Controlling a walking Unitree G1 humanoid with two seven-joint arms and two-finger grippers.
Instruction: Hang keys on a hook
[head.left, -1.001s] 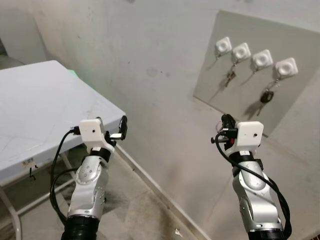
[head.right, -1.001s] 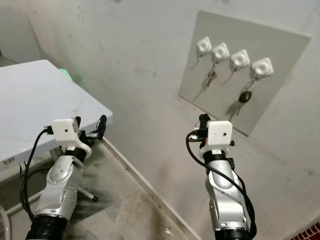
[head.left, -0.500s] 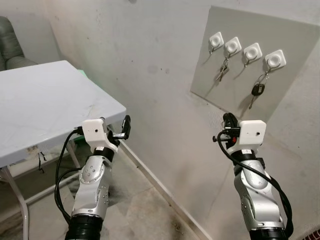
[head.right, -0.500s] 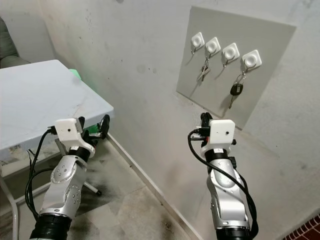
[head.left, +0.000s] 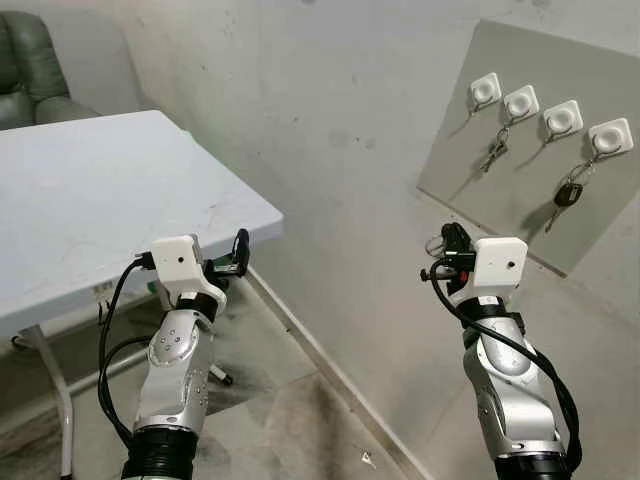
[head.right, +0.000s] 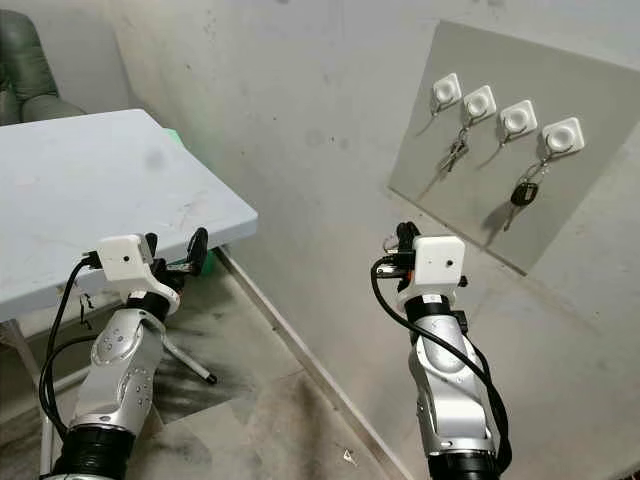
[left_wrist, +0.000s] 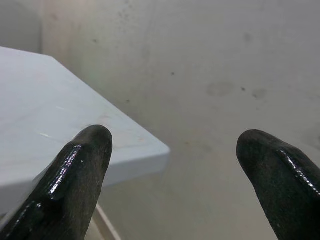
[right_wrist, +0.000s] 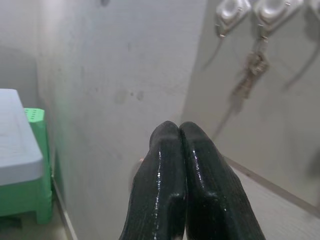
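Right tool clenched, fingers pressed together, raised before the wall below the board. A thin ring shows at its tip, maybe a key ring, too small to tell. Left tool released, fingers spread wide, near the surface corner. Board carries four white hooks; one key bunch hangs on the second hook, a black key on the fourth. Versus half a second ago: the whole view swung left, so the board sits further right and more of the surface and a green chair show; both arms keep the same pose.
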